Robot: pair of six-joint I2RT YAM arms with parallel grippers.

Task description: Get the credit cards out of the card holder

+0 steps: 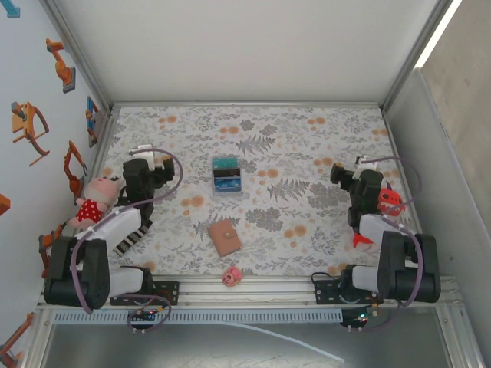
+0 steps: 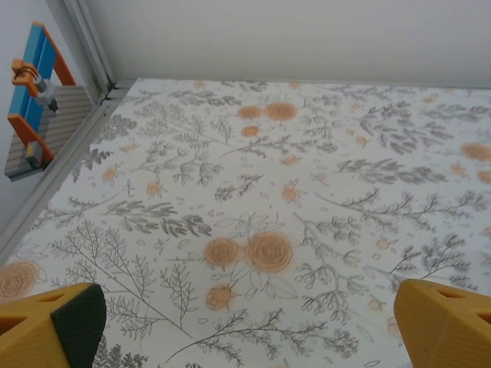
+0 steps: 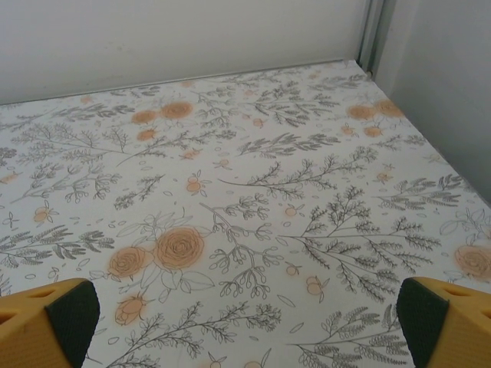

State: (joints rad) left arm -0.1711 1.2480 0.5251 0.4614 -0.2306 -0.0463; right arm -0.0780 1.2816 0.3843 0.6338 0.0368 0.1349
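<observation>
Starting at the left, we find our left gripper [image 2: 247, 333] spread wide and empty above the floral tablecloth [image 2: 307, 153], with a pink plush doll in a red dotted dress [image 1: 95, 201] against that arm. Mid-table lies the closed tan-brown leather wallet. The teal and dark-blue plastic credit cards [image 1: 227, 177] sit stacked beyond it, inside the clear card holder. For each card inside, we would pin the holder and lift the card out. A small pink toy [image 1: 232, 276] near the wallet could snag. Our right gripper [image 3: 245, 326] is equally wide and empty.

R pincer [image 3: 247, 316] spread wide (yellow) over floral cloth [image 3: 230, 176].
</observation>
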